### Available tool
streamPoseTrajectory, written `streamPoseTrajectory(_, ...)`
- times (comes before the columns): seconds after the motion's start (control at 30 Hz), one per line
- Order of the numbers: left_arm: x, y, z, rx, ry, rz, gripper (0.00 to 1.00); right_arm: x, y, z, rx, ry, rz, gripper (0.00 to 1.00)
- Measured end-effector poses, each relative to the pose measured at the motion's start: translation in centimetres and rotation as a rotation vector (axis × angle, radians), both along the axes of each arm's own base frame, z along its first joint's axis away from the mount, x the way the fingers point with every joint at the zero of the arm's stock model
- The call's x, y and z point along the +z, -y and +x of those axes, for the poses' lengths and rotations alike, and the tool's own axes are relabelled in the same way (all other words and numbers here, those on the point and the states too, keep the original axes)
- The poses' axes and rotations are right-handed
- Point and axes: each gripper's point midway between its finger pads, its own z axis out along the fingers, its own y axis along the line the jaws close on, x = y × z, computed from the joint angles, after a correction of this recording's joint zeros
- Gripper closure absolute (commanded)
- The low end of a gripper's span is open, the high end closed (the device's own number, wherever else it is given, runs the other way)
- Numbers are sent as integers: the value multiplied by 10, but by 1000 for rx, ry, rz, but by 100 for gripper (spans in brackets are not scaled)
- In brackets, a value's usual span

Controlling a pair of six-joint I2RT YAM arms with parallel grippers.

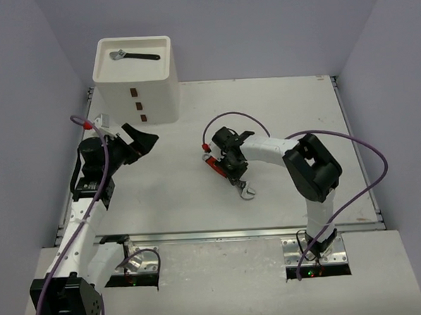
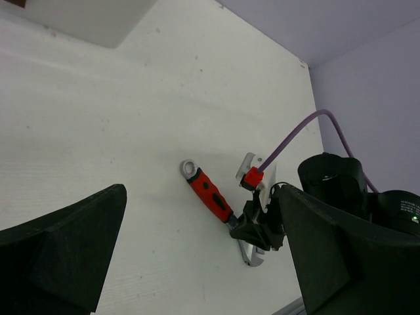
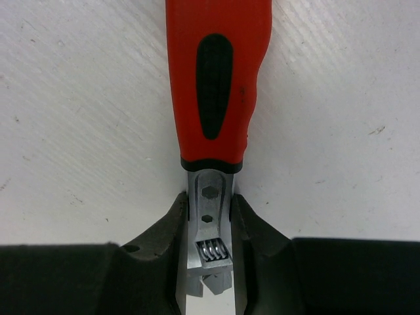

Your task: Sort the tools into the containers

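A red-handled adjustable wrench [image 1: 218, 167] lies on the table near the middle; it also shows in the left wrist view [image 2: 210, 193] and the right wrist view [image 3: 215, 85]. My right gripper [image 1: 234, 172] is shut on the wrench's metal neck [image 3: 210, 210], both fingers pressed against its sides. A black-handled adjustable wrench [image 1: 134, 56] lies in the top tray of the white container unit [image 1: 137, 80] at the back left. My left gripper [image 1: 140, 143] is open and empty, in front of the unit.
The unit's drawers have small dark red-brown handles [image 1: 138, 105]. A purple cable [image 1: 351, 150] loops around the right arm. A metal rail [image 1: 236, 233] runs along the table's near edge.
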Motion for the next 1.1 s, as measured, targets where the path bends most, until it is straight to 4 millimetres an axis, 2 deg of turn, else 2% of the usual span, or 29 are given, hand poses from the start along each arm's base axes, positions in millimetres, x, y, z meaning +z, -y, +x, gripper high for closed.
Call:
streamPoseTrajectory(0.13,-34,17,-2,-55,-44,-81,0,3,7,-16,-7,3,27,100)
streamPoseTrajectory(0.23,-80,36,-12,-94,-159,-149,0,9,12,-30,-9,-2,36,100)
streamPoseTrajectory(0.33,-112,65,-24,-145,-242,-216,0,22,8,-33,-11,22,77,100)
streamPoseTrajectory(0.4,-123,82,-29,-180,-271,-254,0,32,4,-31,-12,51,114,100)
streamPoseTrajectory(0.47,-128,97,-31,-203,-282,-305,0,42,-1,-29,-12,80,156,100)
streamPoseTrajectory(0.57,-128,108,-31,-210,-266,-372,0,51,-3,-30,-12,103,192,100)
streamPoseTrajectory(0.73,-114,133,-33,-224,-208,-445,1,58,-7,-36,-20,99,220,100)
streamPoseTrajectory(0.9,-101,156,-32,-249,-156,-488,13,65,-20,-48,-5,72,258,100)
streamPoseTrajectory(0.97,-105,160,-28,-241,-166,-496,22,71,-26,-52,10,69,278,100)
streamPoseTrajectory(1.1,-115,166,-25,-227,-191,-502,27,89,-40,-58,42,83,324,100)
